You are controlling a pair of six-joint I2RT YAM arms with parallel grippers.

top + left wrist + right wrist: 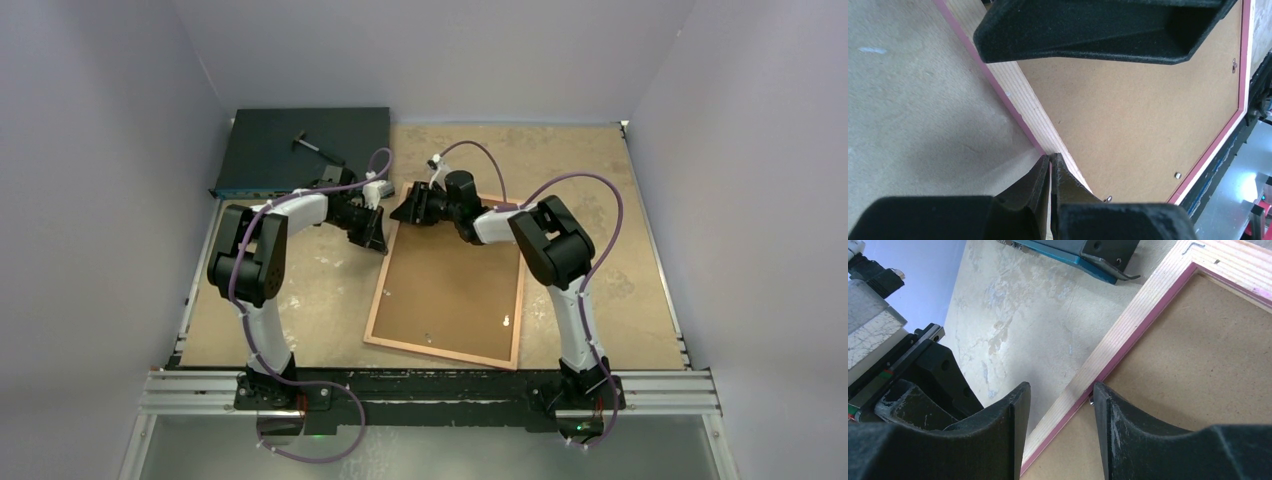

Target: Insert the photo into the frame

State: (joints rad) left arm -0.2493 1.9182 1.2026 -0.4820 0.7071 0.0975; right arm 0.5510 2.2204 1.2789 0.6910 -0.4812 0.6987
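Note:
The frame [380, 290] lies face down in the middle of the table, its pale striped back and pink inner edge up, with a brown backing board [450, 290] filling it. My left gripper [378, 240] is shut, its tips [1050, 157] resting on the frame's left rail [1018, 95] near its middle. My right gripper [400, 212] is open at the far left corner. Its fingers [1060, 387] straddle the rail [1128, 325], one over the table, the other over the board [1198, 365] beside a small metal tab [1091, 401]. The photo is out of view.
A dark flat electronics box [305, 150] sits at the back left with a black tool [318, 147] on top; its teal edge [1068, 252] lies close to the frame's corner. Enclosure walls stand on three sides. A metal rail [430, 390] runs along the near edge.

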